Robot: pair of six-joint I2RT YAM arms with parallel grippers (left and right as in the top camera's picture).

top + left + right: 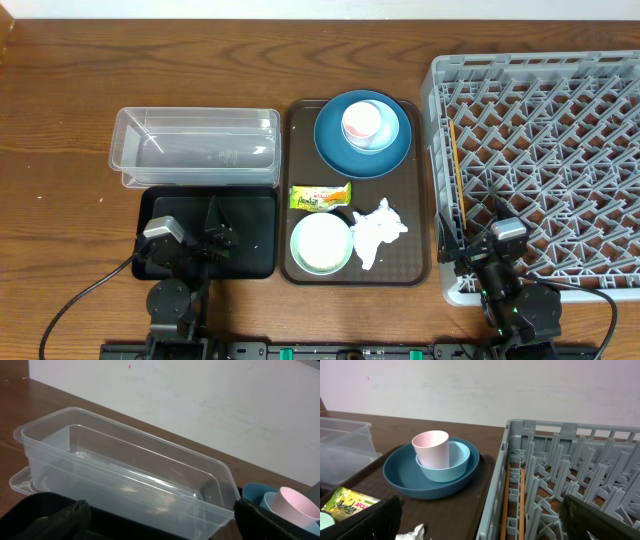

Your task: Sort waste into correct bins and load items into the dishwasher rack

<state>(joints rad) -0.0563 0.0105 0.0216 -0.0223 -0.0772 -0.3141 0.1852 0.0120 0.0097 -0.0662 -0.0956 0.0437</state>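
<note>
on brown tray (416, 205), pink cup (360, 119) in blue bowl (387, 134), wrapper (320, 197), napkin (381, 231)

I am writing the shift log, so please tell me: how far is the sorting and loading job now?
Done: the chopsticks are in the rack; the rack holds no dishes and the clear tub is empty. In hand: nothing; the left gripper and right gripper are open and empty. Left: napkin, wrapper, plate, cup, blue bowl and green bowl all sit on the brown tray.
</note>
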